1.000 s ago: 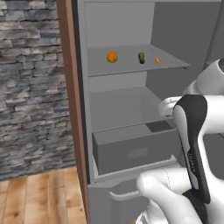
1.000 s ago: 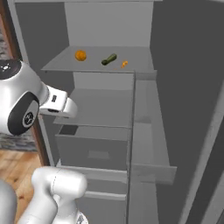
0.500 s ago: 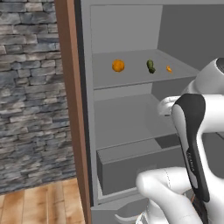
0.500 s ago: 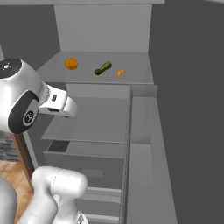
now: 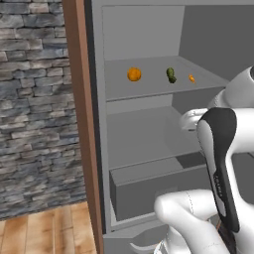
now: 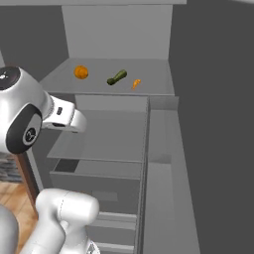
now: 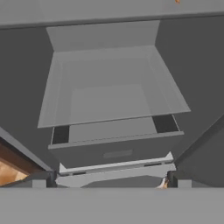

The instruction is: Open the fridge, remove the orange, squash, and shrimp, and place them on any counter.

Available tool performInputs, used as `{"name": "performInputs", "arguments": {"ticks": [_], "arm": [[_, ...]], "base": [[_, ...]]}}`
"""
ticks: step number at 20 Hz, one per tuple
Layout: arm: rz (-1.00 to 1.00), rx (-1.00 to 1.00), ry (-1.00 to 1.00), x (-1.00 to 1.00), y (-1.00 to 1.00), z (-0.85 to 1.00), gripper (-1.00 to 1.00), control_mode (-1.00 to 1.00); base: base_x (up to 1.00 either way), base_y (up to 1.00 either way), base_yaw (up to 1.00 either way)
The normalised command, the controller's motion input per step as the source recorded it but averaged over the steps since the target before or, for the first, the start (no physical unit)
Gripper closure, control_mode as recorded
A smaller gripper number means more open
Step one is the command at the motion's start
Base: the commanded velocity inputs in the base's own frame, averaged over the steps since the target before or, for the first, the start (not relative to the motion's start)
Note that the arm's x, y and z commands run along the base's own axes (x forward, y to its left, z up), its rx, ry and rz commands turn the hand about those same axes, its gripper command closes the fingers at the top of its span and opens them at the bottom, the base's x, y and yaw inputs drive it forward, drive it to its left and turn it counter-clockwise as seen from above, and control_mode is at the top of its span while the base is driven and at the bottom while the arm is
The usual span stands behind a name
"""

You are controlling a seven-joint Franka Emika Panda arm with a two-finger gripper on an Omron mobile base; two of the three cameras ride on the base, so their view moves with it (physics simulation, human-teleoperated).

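My gripper is released, jaws wide, nothing between them, aimed into the open fridge. Nearest in the hand view is the grey drawer, its front lip jutting a little past the shelf above. Over it, the middle shelf is bare, with side walls close on both sides. My arm sits in front of the drawer and middle shelf in both base views. Farther up and back, the upper shelf carries all three items in a row, apart from each other: orange on the left, squash in the middle, shrimp on the right, nearest the shelf's front edge. Brown wooden panel borders the fridge's left side.
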Motion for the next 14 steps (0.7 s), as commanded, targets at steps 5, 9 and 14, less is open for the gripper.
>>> {"name": "performInputs", "arguments": {"ticks": [5,9,14], "arm": [[-0.02,-0.05,-0.01,-0.16,0.00,0.54,-1.00,-1.00],[-0.05,-0.02,0.01,-0.03,-0.01,0.33,-1.00,-1.00],[-0.02,0.00,-0.02,-0.01,-0.01,0.00,-1.00,-1.00]], "base": [[0.00,0.00,0.00],[0.00,0.00,0.00],[0.00,0.00,0.00]]}}
